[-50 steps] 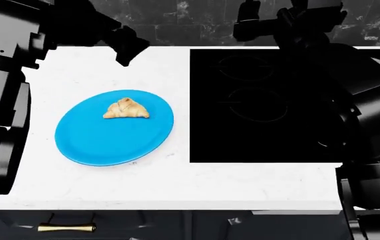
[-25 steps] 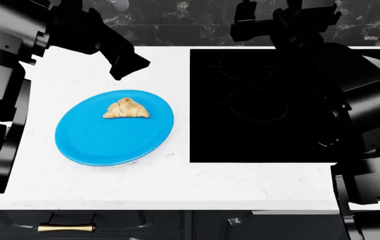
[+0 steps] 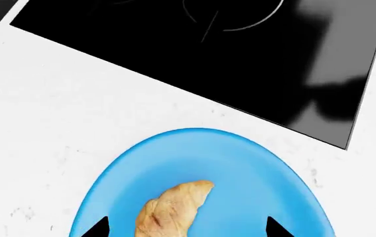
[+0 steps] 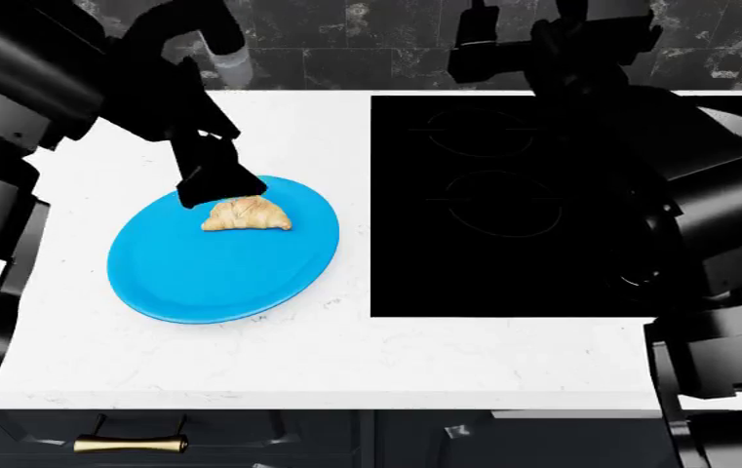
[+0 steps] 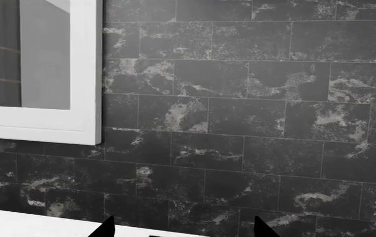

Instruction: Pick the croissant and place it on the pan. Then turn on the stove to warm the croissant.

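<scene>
The golden croissant (image 4: 247,214) lies on the back half of a round blue plate (image 4: 214,273) on the white counter. My left gripper (image 4: 218,180) hangs just over the croissant's back left side. In the left wrist view it (image 3: 186,230) is open, and the croissant (image 3: 172,211) lies between its two black fingertips (image 3: 99,229) without touching them. The glossy black stove (image 4: 501,224) fills the counter's right half. Part of a grey pan shows behind my right arm, at the stove's back right. My right gripper (image 4: 478,47) is raised at the stove's back edge, and in its wrist view it (image 5: 184,230) is open and empty, facing the tiled wall.
My right arm (image 4: 696,224) covers the stove's right side. The dark marbled tile wall (image 5: 254,123) runs behind the counter, with a white window frame (image 5: 43,129) to one side. A brass drawer handle (image 4: 130,445) sits below the counter's front edge (image 4: 344,395).
My left arm has swung down from the counter's back left corner to just over the croissant on the plate. The right arm has barely moved.
</scene>
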Controlling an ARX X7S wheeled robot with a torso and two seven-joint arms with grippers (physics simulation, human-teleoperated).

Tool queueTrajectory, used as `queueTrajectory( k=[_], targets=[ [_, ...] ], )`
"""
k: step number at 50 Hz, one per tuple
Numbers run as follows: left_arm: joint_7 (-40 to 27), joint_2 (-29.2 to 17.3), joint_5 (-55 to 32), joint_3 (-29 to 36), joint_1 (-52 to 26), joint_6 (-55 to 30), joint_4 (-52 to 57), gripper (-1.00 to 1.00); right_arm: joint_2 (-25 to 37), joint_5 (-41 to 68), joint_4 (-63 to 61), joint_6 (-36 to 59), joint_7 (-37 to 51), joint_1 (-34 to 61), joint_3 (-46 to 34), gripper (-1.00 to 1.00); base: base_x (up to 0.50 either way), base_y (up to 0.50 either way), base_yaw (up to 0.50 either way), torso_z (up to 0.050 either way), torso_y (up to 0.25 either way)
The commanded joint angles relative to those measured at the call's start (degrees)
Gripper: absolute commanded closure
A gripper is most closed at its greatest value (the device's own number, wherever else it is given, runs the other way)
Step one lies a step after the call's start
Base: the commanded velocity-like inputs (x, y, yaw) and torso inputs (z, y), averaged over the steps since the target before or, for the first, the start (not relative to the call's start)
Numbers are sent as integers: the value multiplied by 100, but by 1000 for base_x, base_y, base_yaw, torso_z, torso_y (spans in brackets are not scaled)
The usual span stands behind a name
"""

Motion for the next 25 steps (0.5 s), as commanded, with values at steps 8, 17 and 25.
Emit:
queueTrajectory(
  k=[8, 17, 25],
  targets=[
    [-231, 696, 48, 917, -315, 1345, -2151, -100, 26, 14, 67, -75, -48, -51, -3, -100, 0, 0, 0, 0, 0],
    [-322, 743, -290, 1271, -357, 1356, -2152, -100, 27, 15, 178, -182, -60, -127, 31, -100, 0, 0, 0, 0, 0],
    [-339, 749, -454, 1489, -361, 1393, -2152, -100, 16, 28, 209, -228, -153, -102, 5, -100, 58, 0, 0, 0, 0]
  ],
)
